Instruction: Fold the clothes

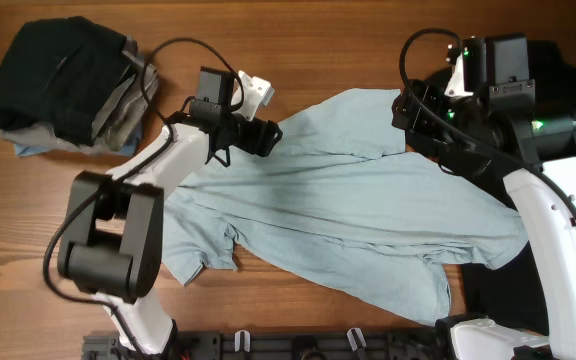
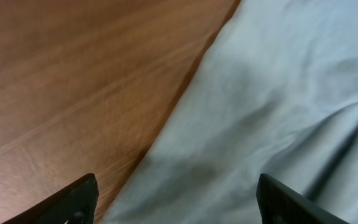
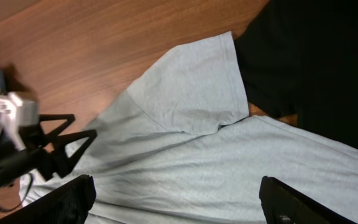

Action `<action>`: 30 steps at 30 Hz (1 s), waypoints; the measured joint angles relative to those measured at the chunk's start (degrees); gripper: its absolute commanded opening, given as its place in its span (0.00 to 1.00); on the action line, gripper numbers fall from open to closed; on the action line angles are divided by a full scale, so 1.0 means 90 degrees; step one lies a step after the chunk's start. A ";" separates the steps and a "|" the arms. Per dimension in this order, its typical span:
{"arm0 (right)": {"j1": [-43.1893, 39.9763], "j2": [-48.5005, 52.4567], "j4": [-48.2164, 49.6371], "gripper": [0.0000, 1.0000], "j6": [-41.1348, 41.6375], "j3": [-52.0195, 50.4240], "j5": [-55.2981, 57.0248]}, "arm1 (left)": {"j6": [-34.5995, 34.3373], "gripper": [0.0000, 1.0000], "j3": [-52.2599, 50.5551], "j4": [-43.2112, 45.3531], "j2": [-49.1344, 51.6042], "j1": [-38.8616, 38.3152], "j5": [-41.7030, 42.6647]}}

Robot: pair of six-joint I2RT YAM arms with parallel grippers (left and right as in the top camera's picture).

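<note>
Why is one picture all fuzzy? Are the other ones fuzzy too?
Left wrist view: fuzzy, the light-blue T-shirt and wooden table look smeared. Right wrist view: sharp, its sleeve hem shows clearly, though the black shirt is a dark patch without detail. Overhead view: sharp and evenly lit, no glare.

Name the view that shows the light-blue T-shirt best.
Overhead: nearly the whole light-blue T-shirt shows, spread out. Left wrist shows only a blurred part of it; right wrist shows one sleeve and part of the body.
</note>
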 measured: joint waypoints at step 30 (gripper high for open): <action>0.0000 0.0245 -0.0112 0.87 -0.0044 0.0000 0.0182 | -0.2288 0.36 0.1632 0.0124 0.0631 0.2137 -0.1316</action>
